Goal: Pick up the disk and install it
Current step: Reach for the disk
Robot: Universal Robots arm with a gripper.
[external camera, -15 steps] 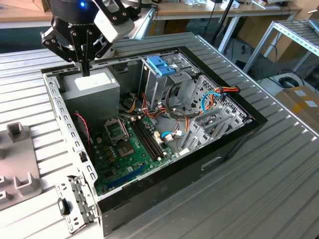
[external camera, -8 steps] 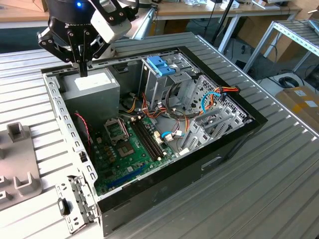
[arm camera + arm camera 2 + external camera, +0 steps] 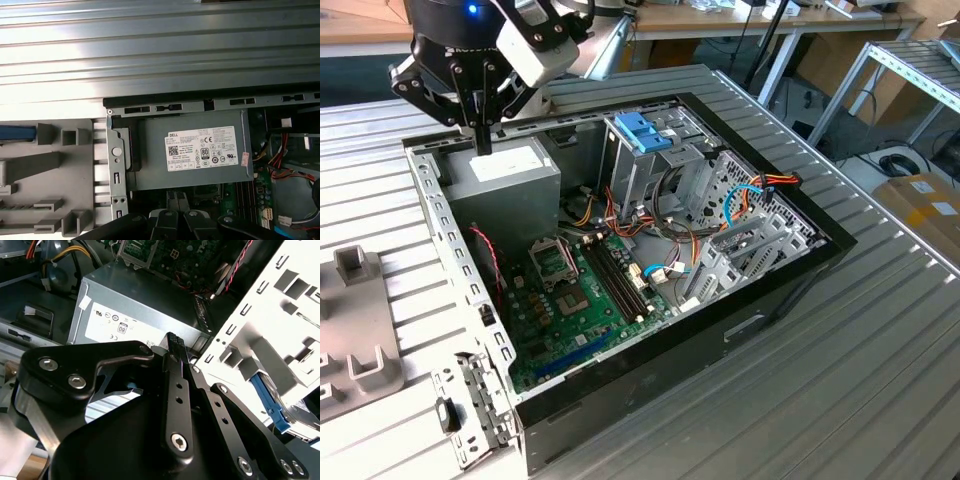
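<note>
Hand over power supply, disk well apart

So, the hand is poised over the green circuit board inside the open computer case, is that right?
Not quite: the hand is poised over the grey power supply box, not the circuit board, inside the open computer case. The exterior view shows it.
</note>
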